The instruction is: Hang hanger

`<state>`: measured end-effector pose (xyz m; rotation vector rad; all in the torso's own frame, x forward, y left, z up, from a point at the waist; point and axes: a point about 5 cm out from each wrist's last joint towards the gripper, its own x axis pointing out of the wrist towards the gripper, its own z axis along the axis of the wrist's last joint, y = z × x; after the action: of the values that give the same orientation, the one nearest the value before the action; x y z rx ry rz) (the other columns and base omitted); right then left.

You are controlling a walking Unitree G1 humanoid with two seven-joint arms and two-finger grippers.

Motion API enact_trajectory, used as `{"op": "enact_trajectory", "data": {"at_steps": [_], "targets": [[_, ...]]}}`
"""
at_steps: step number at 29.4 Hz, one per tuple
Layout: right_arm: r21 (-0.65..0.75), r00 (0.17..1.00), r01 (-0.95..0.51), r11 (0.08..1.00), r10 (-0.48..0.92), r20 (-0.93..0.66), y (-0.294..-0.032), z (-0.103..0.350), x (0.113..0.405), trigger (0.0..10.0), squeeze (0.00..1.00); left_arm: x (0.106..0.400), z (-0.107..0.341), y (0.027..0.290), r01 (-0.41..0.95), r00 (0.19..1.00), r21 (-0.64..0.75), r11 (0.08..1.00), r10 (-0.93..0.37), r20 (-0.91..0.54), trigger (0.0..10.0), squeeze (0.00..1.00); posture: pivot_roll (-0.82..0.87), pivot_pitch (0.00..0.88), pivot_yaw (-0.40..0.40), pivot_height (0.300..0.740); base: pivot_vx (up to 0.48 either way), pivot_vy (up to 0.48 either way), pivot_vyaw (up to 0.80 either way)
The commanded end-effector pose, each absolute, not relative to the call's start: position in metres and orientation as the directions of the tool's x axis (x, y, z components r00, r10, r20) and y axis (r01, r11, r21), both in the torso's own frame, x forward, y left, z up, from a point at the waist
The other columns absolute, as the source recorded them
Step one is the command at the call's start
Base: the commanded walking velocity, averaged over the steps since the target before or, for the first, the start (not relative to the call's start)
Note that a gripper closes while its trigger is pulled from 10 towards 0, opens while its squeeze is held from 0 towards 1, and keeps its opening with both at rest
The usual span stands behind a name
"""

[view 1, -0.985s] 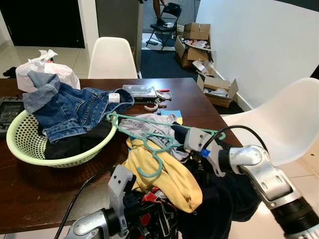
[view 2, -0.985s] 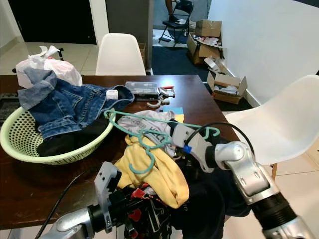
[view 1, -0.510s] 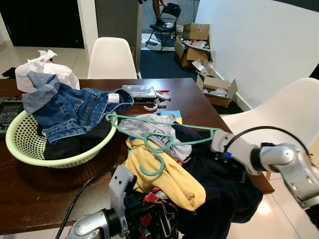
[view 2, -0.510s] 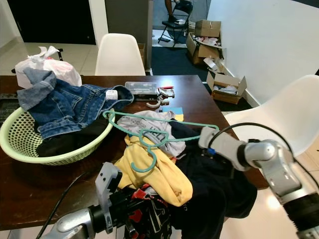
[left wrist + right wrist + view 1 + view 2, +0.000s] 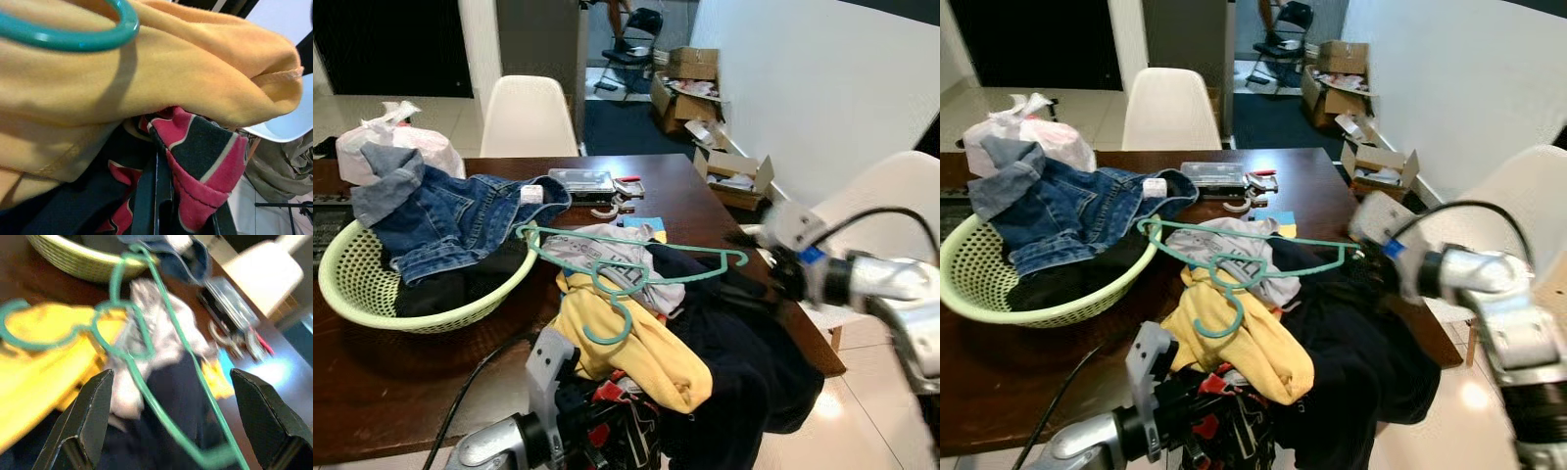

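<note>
The teal hanger (image 5: pixel 626 264) lies flat on the clothes pile (image 5: pixel 675 343) at the table's (image 5: pixel 401 382) centre, not yet lifted or hung. The right gripper (image 5: pixel 759 257) hovers at its 3 o'clock end with fingers spread wide, holding nothing. The left gripper (image 5: pixel 161 205) sits at 6 o'clock, closed and buried in the clothes.

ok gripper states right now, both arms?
Left gripper: closed, buried in the clothes pile, grip unclear.
Right gripper: open, holding nothing, facing the green hanger.
</note>
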<state>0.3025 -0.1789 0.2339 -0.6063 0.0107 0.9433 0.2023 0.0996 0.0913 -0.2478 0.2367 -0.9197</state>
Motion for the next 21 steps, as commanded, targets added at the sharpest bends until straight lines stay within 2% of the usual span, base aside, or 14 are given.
{"op": "enact_trajectory", "data": {"at_steps": [1, 2, 3, 5, 6, 7, 10, 11, 14, 16, 19, 20, 21], "targets": [[-0.514, 0.603, -0.747, 0.422, 0.754, -0.259, -0.165, 0.231, 0.305, 10.0, 0.0, 0.201, 0.09, 0.098, 0.763, 0.571, -0.302, 0.571, -0.815, -0.098, 10.0, 0.0, 0.1, 0.0, -0.083, 0.74, 0.0, 0.0, 0.0], [-0.514, 0.603, -0.747, 0.422, 0.754, -0.259, -0.165, 0.231, 0.305, 10.0, 0.0, 0.201, 0.09, 0.098, 0.763, 0.571, -0.302, 0.571, -0.815, -0.098, 10.0, 0.0, 0.1, 0.0, -0.083, 0.74, 0.0, 0.0, 0.0], [-0.544, 0.613, -0.729, 0.415, 0.749, -0.25, -0.148, 0.226, 0.309, 10.0, 0.0, 0.201, 0.089, 0.098, 0.764, 0.569, -0.302, 0.57, -0.816, -0.101, 10.0, 0.0, 0.1, 0.0, -0.082, 0.74, 0.0, 0.0, 0.0], [-0.544, 0.613, -0.729, 0.415, 0.749, -0.25, -0.148, 0.226, 0.309, 10.0, 0.0, 0.201, 0.089, 0.098, 0.764, 0.569, -0.302, 0.57, -0.816, -0.101, 10.0, 0.0, 0.1, 0.0, -0.082, 0.74, 0.0, 0.0, 0.0], [-0.559, 0.624, -0.712, 0.424, 0.747, -0.228, -0.135, 0.224, 0.313, 10.0, 0.0, 0.201, 0.089, 0.097, 0.765, 0.567, -0.302, 0.568, -0.817, -0.1, 10.0, 0.0, 0.1, 0.0, -0.083, 0.74, 0.0, 0.0, 0.0], [-0.559, 0.624, -0.712, 0.424, 0.747, -0.228, -0.135, 0.224, 0.313, 10.0, 0.0, 0.201, 0.089, 0.097, 0.765, 0.567, -0.302, 0.568, -0.817, -0.1, 10.0, 0.0, 0.1, 0.0, -0.083, 0.74, 0.0, 0.0, 0.0], [-0.626, 0.679, -0.642, 0.442, 0.707, -0.197, -0.12, 0.225, 0.326, 10.0, 0.0, 0.201, 0.09, 0.096, 0.767, 0.567, -0.302, 0.567, -0.818, -0.096, 10.0, 0.0, 0.1, 0.0, -0.089, 0.74, 0.0, 0.0, 0.0], [-0.656, 0.687, -0.627, 0.42, 0.695, -0.211, -0.117, 0.223, 0.329, 10.0, 0.0, 0.202, 0.091, 0.096, 0.766, 0.568, -0.302, 0.567, -0.818, -0.094, 10.0, 0.0, 0.1, 0.0, -0.089, 0.74, 0.0, 0.0, 0.0], [-0.656, 0.687, -0.627, 0.42, 0.695, -0.211, -0.117, 0.223, 0.329, 10.0, 0.0, 0.202, 0.091, 0.096, 0.766, 0.568, -0.302, 0.567, -0.818, -0.094, 10.0, 0.0, 0.1, 0.0, -0.089, 0.74, 0.0, 0.0, 0.0], [-0.697, 0.682, -0.624, 0.352, 0.681, -0.267, -0.117, 0.216, 0.331, 10.0, 0.0, 0.201, 0.091, 0.096, 0.765, 0.57, -0.303, 0.568, -0.816, -0.09, 10.0, 0.0, 0.11, 0.0, -0.094, 0.74, 0.0, 0.0, 0.0], [-0.697, 0.682, -0.624, 0.352, 0.681, -0.267, -0.117, 0.216, 0.331, 10.0, 0.0, 0.201, 0.091, 0.096, 0.765, 0.57, -0.303, 0.568, -0.816, -0.09, 10.0, 0.0, 0.11, 0.0, -0.094, 0.74, 0.0, 0.0, 0.0], [-0.702, 0.663, -0.642, 0.307, 0.682, -0.309, -0.119, 0.212, 0.33, 10.0, 0.0, 0.201, 0.091, 0.096, 0.764, 0.571, -0.304, 0.568, -0.816, -0.089, 10.0, 0.0, 0.11, 0.0, -0.094, 0.74, 0.0, 0.0, 0.0], [-0.702, 0.663, -0.642, 0.307, 0.682, -0.309, -0.119, 0.212, 0.33, 10.0, 0.0, 0.201, 0.091, 0.096, 0.764, 0.571, -0.304, 0.568, -0.816, -0.089, 10.0, 0.0, 0.11, 0.0, -0.094, 0.74, 0.0, 0.0, 0.0]]}}
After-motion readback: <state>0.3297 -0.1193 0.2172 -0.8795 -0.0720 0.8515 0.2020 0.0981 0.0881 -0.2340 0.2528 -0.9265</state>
